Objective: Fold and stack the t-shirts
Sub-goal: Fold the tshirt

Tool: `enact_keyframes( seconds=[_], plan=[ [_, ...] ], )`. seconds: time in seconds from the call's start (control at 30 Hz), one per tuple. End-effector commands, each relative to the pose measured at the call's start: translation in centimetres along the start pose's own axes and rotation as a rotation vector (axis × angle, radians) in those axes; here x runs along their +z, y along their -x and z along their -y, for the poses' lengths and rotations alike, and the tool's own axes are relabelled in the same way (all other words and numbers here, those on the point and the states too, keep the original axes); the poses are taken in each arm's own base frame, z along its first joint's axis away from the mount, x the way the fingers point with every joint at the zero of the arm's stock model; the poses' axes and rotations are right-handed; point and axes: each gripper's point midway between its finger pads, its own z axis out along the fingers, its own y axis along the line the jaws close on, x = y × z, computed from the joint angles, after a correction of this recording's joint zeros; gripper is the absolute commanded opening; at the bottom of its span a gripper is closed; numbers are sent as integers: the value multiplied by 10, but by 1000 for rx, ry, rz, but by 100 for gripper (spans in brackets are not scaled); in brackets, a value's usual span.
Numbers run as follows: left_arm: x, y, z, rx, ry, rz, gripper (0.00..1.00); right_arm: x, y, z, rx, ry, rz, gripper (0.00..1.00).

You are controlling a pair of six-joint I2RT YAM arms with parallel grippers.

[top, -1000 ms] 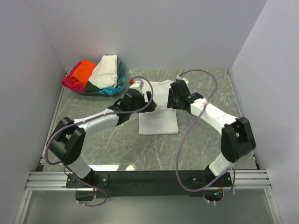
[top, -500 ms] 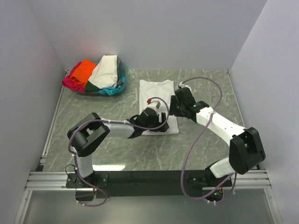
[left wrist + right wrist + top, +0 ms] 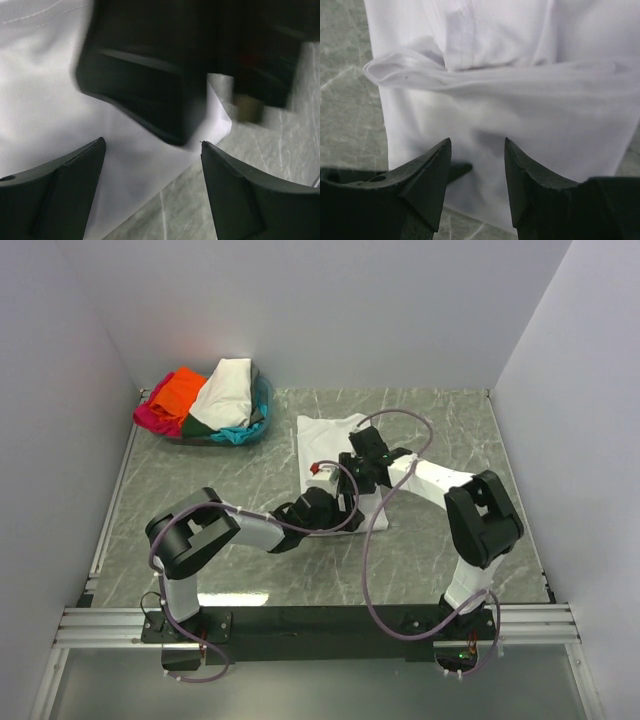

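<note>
The plain white t-shirt [image 3: 320, 435] lies flat and lengthwise on the marble table [image 3: 200, 490], with a fold ridge across it in the right wrist view. Both grippers are low over its near half. My left gripper [image 3: 340, 502] is open wide over the shirt's near corner [image 3: 40, 75], nothing between its fingers [image 3: 75, 170]. Right in front of it is the black body of the right arm [image 3: 150, 90]. My right gripper [image 3: 352, 478] is open just above the cloth [image 3: 520, 100], its fingertips [image 3: 437, 165] holding nothing.
At the back left a clear tub [image 3: 262, 400] holds the other t-shirts: cream-white [image 3: 226, 385], orange [image 3: 180, 390], magenta-pink [image 3: 150, 418], teal [image 3: 238, 433] and dark green [image 3: 196, 425]. Walls close in the table on three sides. Cables loop above both arms.
The shirt, stretched out a second ago, still lies that way. Both grippers came down the shirt to its near half, the left arm swinging in from the left.
</note>
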Motion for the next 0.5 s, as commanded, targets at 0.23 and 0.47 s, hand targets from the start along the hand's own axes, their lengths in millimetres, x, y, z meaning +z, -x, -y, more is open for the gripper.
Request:
enact_keyframes(
  seconds=[0.23,0.47],
  plan=[
    [-40,-99,-47,-23,138,-230,84,18,49,-12,-24,-49,73,54],
    [-64,-119,-47,-18,159,-264,84,-13,54,-33,-23,72,120,54]
  ],
)
